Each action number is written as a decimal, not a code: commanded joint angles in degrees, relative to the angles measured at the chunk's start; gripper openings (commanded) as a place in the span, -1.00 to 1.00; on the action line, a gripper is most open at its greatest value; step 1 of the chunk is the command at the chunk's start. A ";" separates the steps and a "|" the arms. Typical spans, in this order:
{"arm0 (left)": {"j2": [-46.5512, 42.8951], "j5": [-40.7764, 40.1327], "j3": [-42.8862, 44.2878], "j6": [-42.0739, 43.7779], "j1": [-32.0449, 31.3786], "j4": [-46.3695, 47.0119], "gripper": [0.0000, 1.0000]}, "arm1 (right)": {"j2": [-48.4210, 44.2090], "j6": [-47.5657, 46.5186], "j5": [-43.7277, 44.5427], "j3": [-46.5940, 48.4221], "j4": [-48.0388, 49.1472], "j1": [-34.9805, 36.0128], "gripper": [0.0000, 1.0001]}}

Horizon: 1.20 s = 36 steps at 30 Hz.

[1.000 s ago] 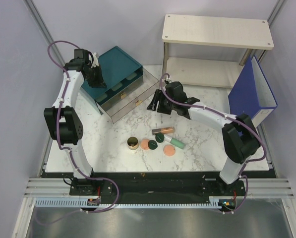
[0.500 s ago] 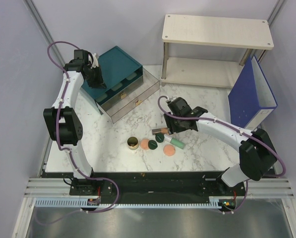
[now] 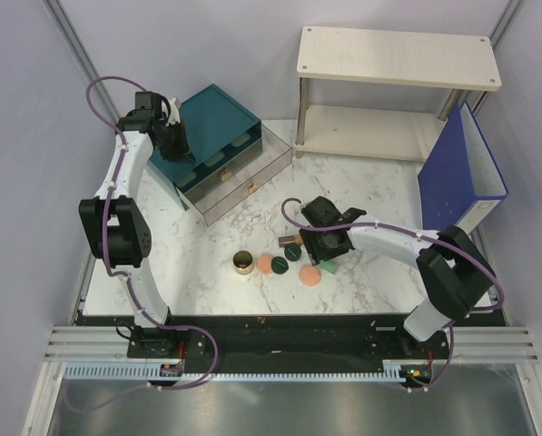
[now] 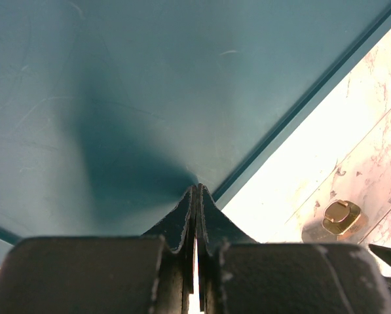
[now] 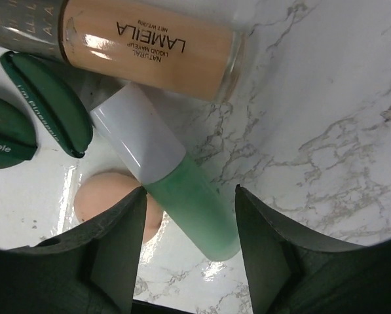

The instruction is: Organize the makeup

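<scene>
Two claws — right claw [image 5: 188,196] gaping astride the mint-green tube [image 5: 162,173], left claw [image 4: 196,193] clenched over teal box [image 4: 84,78].

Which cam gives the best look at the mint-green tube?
Right wrist: mint-green tube up close, white cap and green body clear, inside the open right gripper. Top external: only a sliver beside that gripper. Left wrist: none, just the teal box.

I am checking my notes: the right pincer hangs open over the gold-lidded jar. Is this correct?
Wrong object. The right wrist view shows the right pincer open over the mint-green tube; the gold-lidded jar stands apart in the top view.
</scene>
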 commanded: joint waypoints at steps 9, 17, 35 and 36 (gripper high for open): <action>2.23 -3.53 -4.02 1.74 0.28 -8.12 -0.96 | 7.11 0.79 1.67 -0.77 3.67 0.43 -1.00; 3.19 -3.97 -2.44 1.48 0.19 -9.61 -0.97 | -0.34 -1.40 2.90 1.15 -3.54 0.43 -1.00; 2.84 -3.00 -3.05 1.30 0.11 -10.58 -0.96 | 4.72 -0.80 -11.05 38.05 0.04 0.16 -1.00; 2.76 -3.00 -3.05 1.30 0.11 -10.58 -0.97 | 6.56 0.08 -12.03 40.16 1.27 0.08 -1.00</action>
